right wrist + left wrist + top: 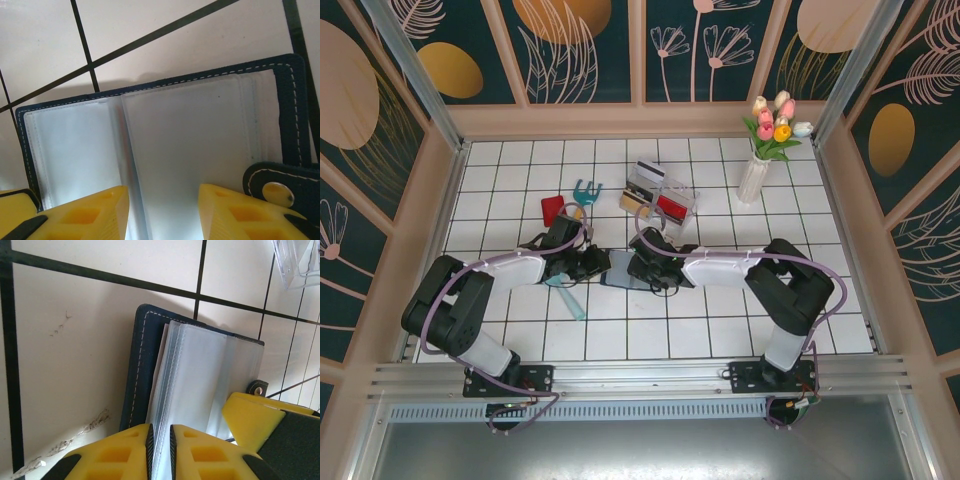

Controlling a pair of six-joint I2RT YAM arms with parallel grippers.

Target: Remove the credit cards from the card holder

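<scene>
The left gripper (160, 431) is right up close to its camera. Its two yellow fingers (125, 452) are almost pressed together, and the jaws are part open over the edge of the clear pages of the card holder (200, 370). The card holder is dark blue with white stitches. It lies open and flat on the white tiled worktop (75, 350), in the middle, between the two arms. I cannot tell if a card is inside the clear pages.

The right gripper (162, 200) is over the open holder from the other side. Its jaws are part open, with a clear page showing between the fingers, and they grip nothing. I cannot tell if they touch the page. The holder's round snap tab (280, 189) sits just beside one finger.

Farther back, a red card (552, 210) lies flat on the worktop near a blue toy fork (585, 190). A clear box (662, 195) with cards in it sits behind the holder. A white vase (754, 180) of tulips stands well apart, at the back right
</scene>
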